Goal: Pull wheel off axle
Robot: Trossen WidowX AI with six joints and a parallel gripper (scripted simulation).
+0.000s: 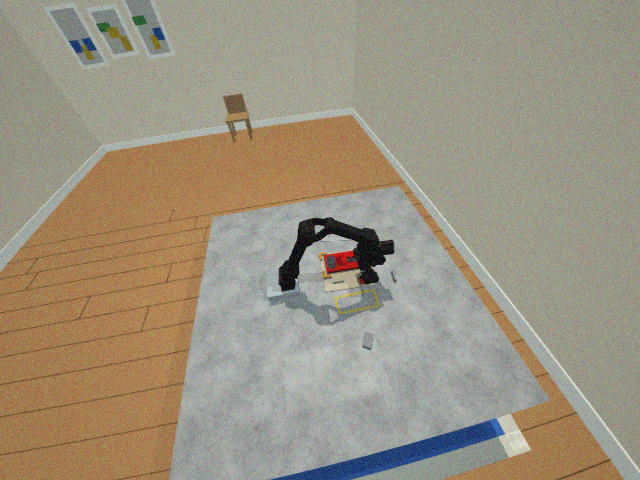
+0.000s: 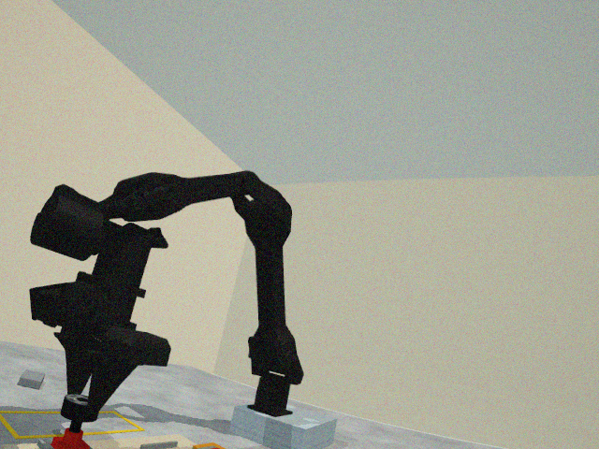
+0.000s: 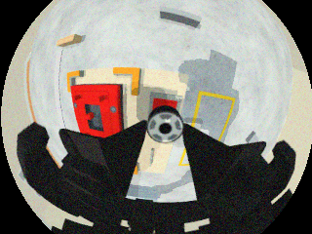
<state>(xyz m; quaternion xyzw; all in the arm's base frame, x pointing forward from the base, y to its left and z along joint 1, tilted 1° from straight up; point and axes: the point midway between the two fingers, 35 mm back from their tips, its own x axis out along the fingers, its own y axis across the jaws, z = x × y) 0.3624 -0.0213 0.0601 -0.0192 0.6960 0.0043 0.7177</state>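
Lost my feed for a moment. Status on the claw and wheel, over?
Claw shut on small dark grey wheel. Wheel above red axle base; whether it is off the axle, unclear. Yellow-outlined marked area holds nothing.

From above, my black arm hides the small dark grey wheel [image 2: 75, 404] and most of my gripper [image 2: 77, 408]. In the exterior view, the lower edge crops the red block [image 2: 69, 441] beneath it, and the yellow-outlined marked area [image 2: 121, 419] runs off left.

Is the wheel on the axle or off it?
Cannot tell for sure. The gripper is shut on the wheel, raised above the red base, with the axle directly beneath it.
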